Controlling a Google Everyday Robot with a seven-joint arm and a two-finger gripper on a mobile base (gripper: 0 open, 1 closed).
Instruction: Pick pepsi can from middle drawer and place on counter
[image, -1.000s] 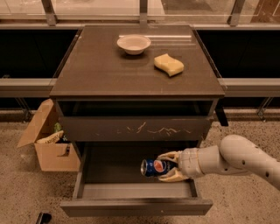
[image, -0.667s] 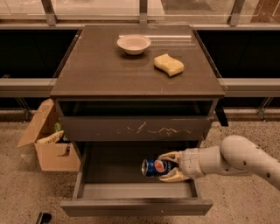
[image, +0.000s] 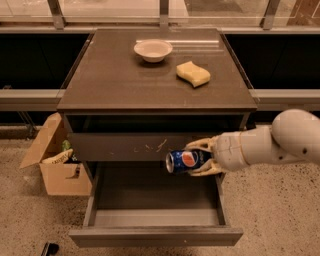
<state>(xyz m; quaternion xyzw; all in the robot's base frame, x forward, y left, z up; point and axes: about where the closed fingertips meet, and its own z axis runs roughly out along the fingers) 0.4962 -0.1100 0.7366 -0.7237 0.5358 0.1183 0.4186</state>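
My gripper (image: 199, 157) reaches in from the right and is shut on the pepsi can (image: 184, 161), a dark-blue can with a red-white-blue logo. The can lies on its side in the fingers, held in the air above the open middle drawer (image: 155, 235) and level with the scratched drawer front. The drawer is pulled out towards the camera and its inside shows nothing in it. The counter (image: 125, 80) is the dark brown top of the cabinet, above and behind the can.
A white bowl (image: 153, 50) and a yellow sponge (image: 193, 73) sit on the far half of the counter. The scratched drawer front (image: 125, 146) is shut. A cardboard box (image: 57, 162) stands on the floor at the cabinet's left.
The gripper has lifted the pepsi can up out of the middle drawer, from near the drawer floor to the height of the scratched drawer front.
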